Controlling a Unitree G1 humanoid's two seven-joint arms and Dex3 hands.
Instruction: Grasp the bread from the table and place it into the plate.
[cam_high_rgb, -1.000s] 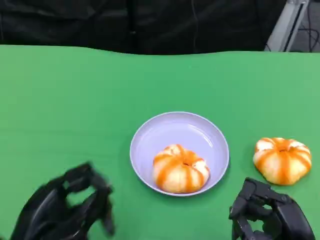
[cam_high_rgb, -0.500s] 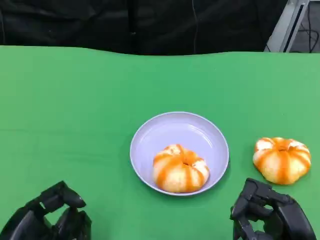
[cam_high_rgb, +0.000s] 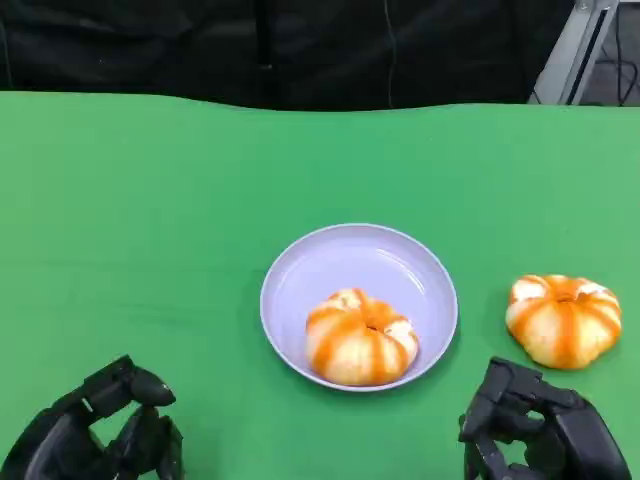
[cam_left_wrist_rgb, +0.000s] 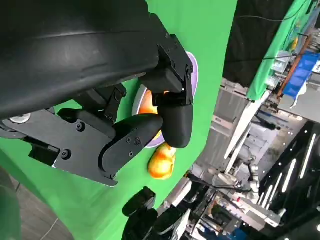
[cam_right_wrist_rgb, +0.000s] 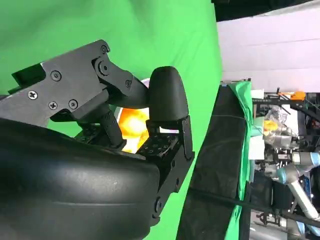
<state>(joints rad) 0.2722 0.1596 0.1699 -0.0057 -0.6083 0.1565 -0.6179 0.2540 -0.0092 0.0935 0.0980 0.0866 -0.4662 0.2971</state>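
While one bun sits in the plate (cam_high_rgb: 437, 285), the remaining bread (cam_high_rgb: 565, 320) lies just beyond the empty, loosely curled right hand (cam_high_rgb: 540, 430).

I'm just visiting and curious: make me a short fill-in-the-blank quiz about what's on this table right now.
1. One bread lies in the ____.
2. The other bread lies on the green ____, nearest the right hand.
3. The plate is pale ____ in colour.
4. The left hand holds ____.

Missing words: plate; table; purple; nothing
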